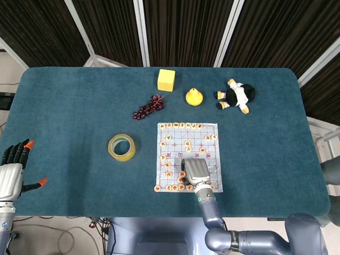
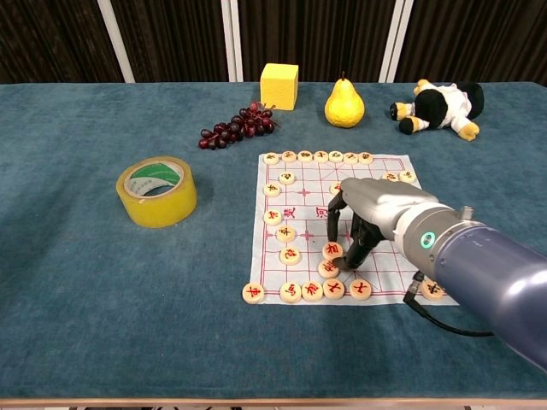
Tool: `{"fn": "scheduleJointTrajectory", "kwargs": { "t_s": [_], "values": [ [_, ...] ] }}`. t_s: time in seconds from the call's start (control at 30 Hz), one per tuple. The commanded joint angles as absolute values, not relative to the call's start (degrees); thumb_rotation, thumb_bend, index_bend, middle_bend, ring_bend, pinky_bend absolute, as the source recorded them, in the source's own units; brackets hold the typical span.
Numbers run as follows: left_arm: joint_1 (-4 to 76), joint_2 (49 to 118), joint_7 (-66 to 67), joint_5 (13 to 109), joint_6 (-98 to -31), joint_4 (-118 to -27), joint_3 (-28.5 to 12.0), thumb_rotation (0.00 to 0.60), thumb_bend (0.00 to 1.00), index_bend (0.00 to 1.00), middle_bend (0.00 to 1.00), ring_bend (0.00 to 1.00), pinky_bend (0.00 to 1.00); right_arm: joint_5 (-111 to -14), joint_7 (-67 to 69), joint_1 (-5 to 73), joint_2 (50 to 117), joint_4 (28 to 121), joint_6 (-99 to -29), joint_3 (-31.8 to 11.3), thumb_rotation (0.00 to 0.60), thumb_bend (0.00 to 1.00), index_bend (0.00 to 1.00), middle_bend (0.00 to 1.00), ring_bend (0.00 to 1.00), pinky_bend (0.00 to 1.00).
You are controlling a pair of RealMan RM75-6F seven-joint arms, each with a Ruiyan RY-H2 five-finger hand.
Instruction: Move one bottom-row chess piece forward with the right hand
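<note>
On the chessboard point(image 2: 299, 213), second row from the bottom: chess piece point(image 2: 332, 251), clamped between right hand point(image 2: 369, 207) fingertips point(image 2: 349, 260), others arched.

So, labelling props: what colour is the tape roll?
Yellow tape roll, clearest in chest view.

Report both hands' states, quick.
Left hand: open, holding nothing, off the table's left edge.
Right hand: over the board, fingertips down on a piece; pinching or just pressing, cannot tell.
</note>
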State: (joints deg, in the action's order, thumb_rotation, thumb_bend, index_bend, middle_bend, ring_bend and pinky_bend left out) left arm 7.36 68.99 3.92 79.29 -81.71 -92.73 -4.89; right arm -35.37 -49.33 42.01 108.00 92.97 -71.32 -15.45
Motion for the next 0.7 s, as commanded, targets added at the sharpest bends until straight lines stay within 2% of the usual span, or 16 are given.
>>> {"fn": "scheduleJointTrajectory", "kwargs": {
  "t_s": [0.03,0.7],
  "values": [
    [7.4,69.0,3.8,79.3,-81.6,-92.7,-4.9,0.600,0.00,0.00,0.00,0.00,0.00,-35.6,-49.1,42.3,108.2,92.6,-71.6,-15.6,0.600,0.37,0.57,1.00,1.00,0.90],
    [7.5,68.8,3.7,79.0,-81.3,-93.0,-4.8,0.600,0.00,0.00,0.00,0.00,0.00,-34.9,-49.3,43.4,108.2,91.3,-72.0,-15.7,0.600,0.37,0.57,1.00,1.00,0.90]
  ]
}}
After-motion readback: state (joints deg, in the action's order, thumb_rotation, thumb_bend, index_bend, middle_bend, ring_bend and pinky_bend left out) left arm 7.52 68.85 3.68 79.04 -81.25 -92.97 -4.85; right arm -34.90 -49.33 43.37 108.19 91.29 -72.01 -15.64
